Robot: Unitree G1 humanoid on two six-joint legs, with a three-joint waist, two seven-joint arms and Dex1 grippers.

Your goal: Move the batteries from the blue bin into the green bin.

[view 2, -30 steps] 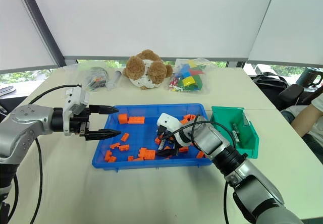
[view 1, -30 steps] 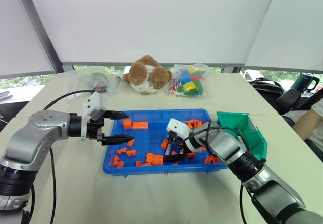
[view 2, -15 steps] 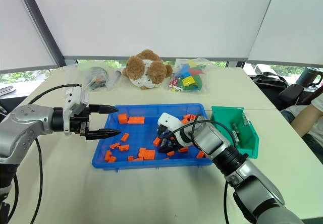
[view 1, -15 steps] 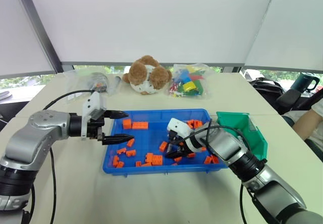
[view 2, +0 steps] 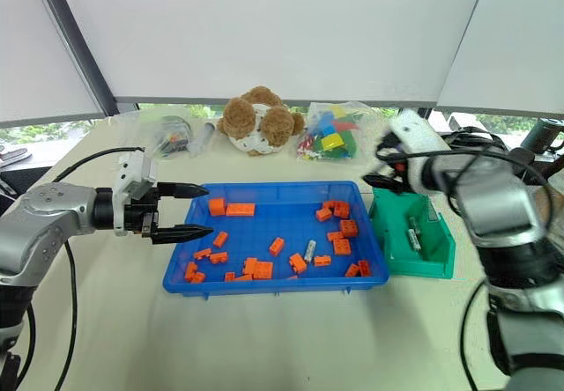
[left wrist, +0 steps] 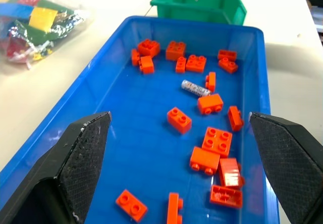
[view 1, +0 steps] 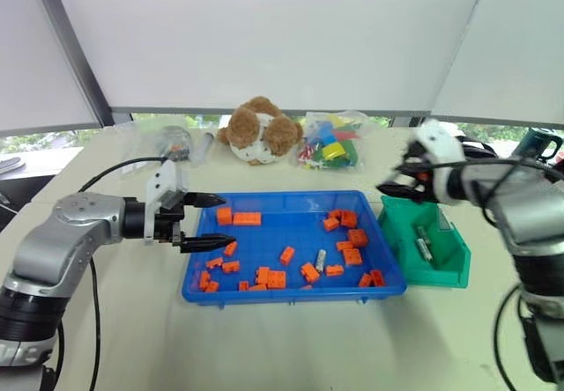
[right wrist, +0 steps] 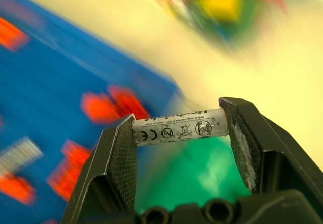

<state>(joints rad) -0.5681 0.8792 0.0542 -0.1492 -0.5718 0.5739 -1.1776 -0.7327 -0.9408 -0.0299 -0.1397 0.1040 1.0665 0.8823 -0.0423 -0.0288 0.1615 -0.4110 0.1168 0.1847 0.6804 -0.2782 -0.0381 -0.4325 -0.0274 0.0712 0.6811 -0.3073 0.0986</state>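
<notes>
The blue bin [view 1: 291, 292] lies mid-table with several orange bricks and one grey battery [view 1: 321, 259] in it, the same battery [left wrist: 196, 88] showing in the left wrist view. To its right stands the green bin [view 1: 445, 272] with two batteries [view 1: 424, 247] lying inside. My right gripper [view 1: 392, 188] hovers over the green bin's far left corner, shut on another battery [right wrist: 179, 127] held by its two ends between the fingertips. My left gripper [view 1: 225, 220] hangs open over the blue bin's left edge, holding nothing.
A teddy bear [view 1: 257, 131], a bag of coloured bricks [view 1: 328, 149] and a clear bag of small items [view 1: 172, 142] lie along the table's far side. Orange bricks [view 1: 269, 276] are scattered across the blue bin's floor.
My right gripper closed on a battery in the blue bin, lifted it out and swung right to above the green bin. The left arm has stayed still.
</notes>
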